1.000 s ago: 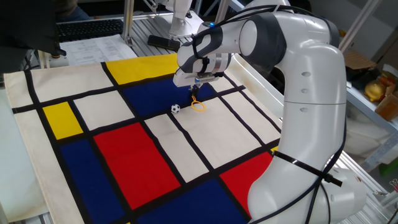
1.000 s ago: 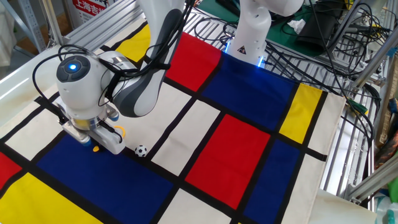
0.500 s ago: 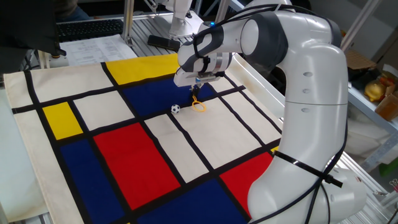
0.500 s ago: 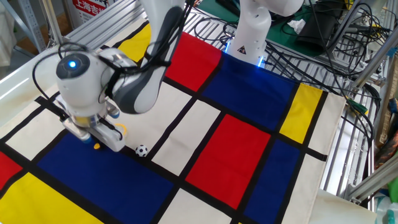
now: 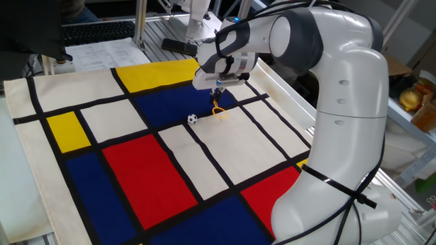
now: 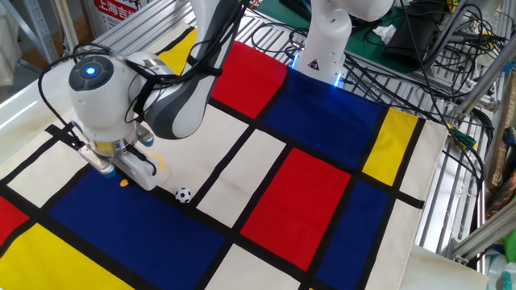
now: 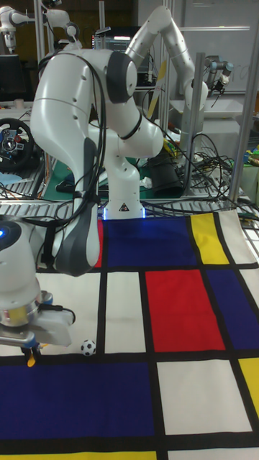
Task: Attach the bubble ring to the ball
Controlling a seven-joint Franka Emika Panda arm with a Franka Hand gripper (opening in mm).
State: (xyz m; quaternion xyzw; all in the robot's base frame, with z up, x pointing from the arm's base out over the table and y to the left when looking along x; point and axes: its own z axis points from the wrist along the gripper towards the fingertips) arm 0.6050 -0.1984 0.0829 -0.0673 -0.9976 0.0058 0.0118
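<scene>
Currently my tool (image 5: pixel 218 88) is clenched on the bubble ring (image 5: pixel 218 111) by its handle, loop sticking out to the side, long axis near level. The ball (image 5: pixel 193 119) sits on the table (image 5: pixel 204 163) just beside and below it. Since the earlier frame, ring and tool have risen.

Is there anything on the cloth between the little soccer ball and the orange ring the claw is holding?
No. In one fixed view, only bare cloth, blue with a black stripe, lies between the ball and the bubble ring held by the claw.
</scene>
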